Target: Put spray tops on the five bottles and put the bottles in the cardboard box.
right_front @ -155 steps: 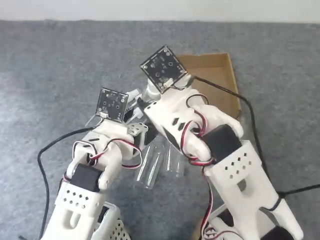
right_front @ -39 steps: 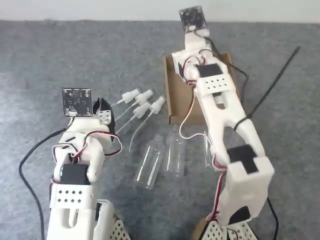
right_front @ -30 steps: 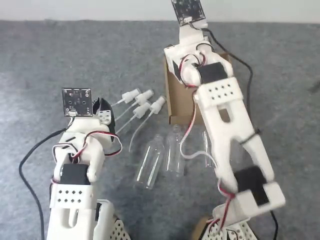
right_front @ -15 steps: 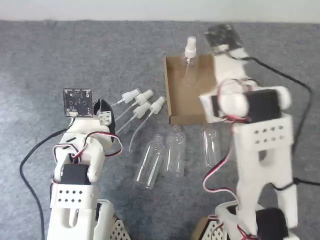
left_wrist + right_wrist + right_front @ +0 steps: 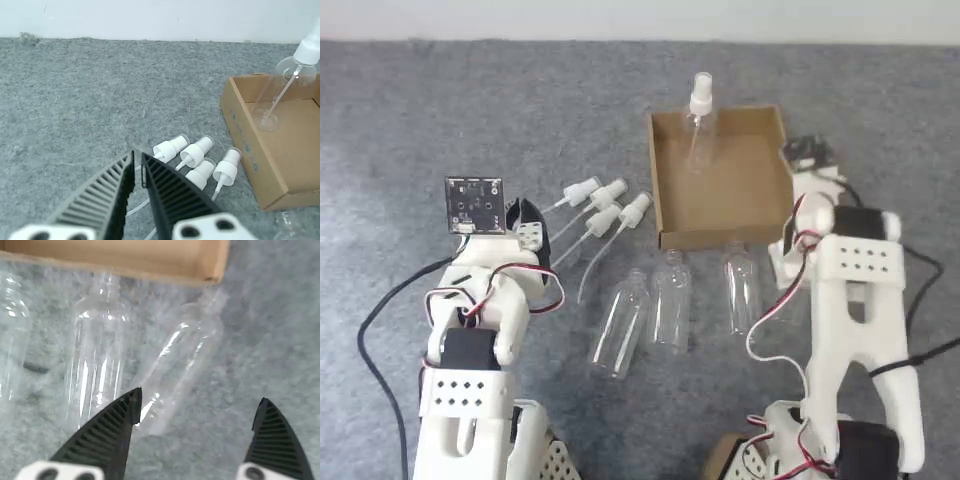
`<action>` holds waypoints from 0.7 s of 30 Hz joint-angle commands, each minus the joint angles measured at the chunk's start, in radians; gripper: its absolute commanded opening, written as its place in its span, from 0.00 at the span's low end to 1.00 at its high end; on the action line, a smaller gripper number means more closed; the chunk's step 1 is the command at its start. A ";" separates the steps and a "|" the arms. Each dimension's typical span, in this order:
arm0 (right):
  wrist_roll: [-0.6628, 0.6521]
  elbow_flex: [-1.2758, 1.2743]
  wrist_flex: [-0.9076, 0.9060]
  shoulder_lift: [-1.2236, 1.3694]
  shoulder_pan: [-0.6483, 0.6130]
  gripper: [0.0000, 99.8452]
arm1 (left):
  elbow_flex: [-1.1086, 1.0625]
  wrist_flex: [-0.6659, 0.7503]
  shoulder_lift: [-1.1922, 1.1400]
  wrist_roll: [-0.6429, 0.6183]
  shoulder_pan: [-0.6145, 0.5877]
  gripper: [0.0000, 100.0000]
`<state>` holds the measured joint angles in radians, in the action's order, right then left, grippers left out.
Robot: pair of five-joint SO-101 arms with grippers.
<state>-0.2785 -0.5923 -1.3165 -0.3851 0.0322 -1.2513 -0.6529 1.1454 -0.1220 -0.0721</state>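
Observation:
One clear bottle [image 5: 698,125] with a white spray top stands upright at the far end of the cardboard box [image 5: 740,200]; the left wrist view shows this bottle [image 5: 280,85] and the box [image 5: 250,150] too. Several loose spray tops [image 5: 605,205] [image 5: 200,157] lie on the carpet just left of the box. Uncapped bottles [image 5: 670,300] lie in front of the box. My left gripper [image 5: 523,212] [image 5: 138,159] is shut and empty, short of the spray tops. My right gripper [image 5: 199,407] is open wide above a tilted bottle [image 5: 182,365] beside another bottle [image 5: 95,365].
Grey carpet covers the table. The right arm [image 5: 850,270] is folded back at the near right, beside the box's right front corner. The left arm's base sits at the near left. A box wall [image 5: 125,260] runs just beyond the lying bottles.
The right arm let go of the capped bottle, which now stands in the box, and swung back to the near right over the lying bottles. The left arm moved back to the left and shut its gripper.

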 commanded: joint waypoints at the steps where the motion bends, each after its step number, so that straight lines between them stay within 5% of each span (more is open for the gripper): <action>1: 0.035 -0.072 0.101 -0.010 -0.015 0.31 | 0.010 0.025 0.002 0.000 0.003 0.02; 8: 0.029 -0.226 0.271 -0.010 -0.001 0.30 | 0.010 0.025 -0.002 0.000 0.003 0.02; 11: 0.014 -0.241 0.278 -0.010 0.042 0.20 | 0.010 0.026 -0.003 0.000 0.003 0.02; 15: -0.144 -0.241 0.308 -0.012 0.134 0.08 | 0.010 0.026 -0.005 0.000 0.003 0.02; 21: -0.400 -0.244 0.263 -0.021 0.328 0.07 | 0.067 -0.006 -0.009 -0.003 -0.003 0.02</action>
<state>-0.5363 -0.8393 -1.0326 -0.3867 0.2562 -1.2513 -0.6529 1.1454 -0.1220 -0.0721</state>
